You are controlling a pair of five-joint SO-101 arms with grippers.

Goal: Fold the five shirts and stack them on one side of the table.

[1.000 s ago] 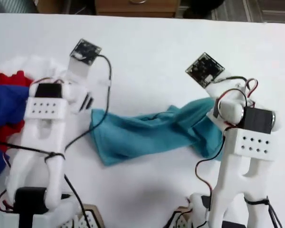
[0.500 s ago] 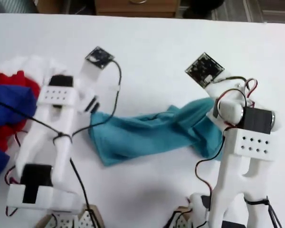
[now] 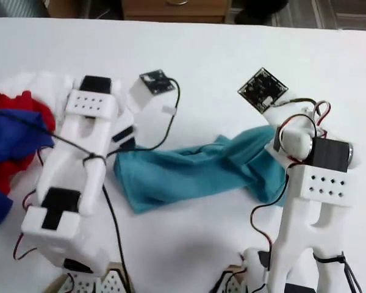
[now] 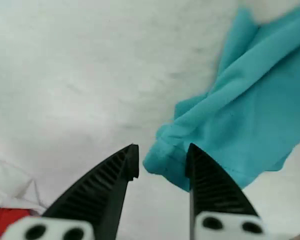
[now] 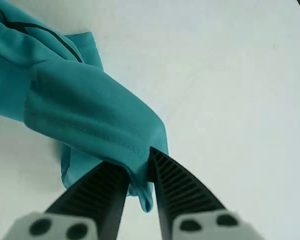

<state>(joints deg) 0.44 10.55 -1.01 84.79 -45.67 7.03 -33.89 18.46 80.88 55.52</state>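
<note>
A teal shirt (image 3: 189, 171) lies bunched in a long strip across the middle of the white table (image 3: 201, 55). My left gripper (image 4: 162, 162) is open, and a corner of the teal shirt (image 4: 240, 110) sits between its fingers; from above this gripper (image 3: 125, 137) is at the strip's left end. My right gripper (image 5: 138, 170) is shut on a hemmed fold of the teal shirt (image 5: 85, 105) at the strip's right end, under the right arm (image 3: 311, 171).
A heap of other shirts lies at the table's left edge beside the left arm: red (image 3: 18, 104), blue (image 3: 12, 143) and white (image 3: 46, 82). Bare table stretches behind the arms and between them at the front. Cables hang off both arms.
The left arm has swung right and away from the heap, bringing its gripper to the teal shirt's left end. The right arm and the shirt have kept still.
</note>
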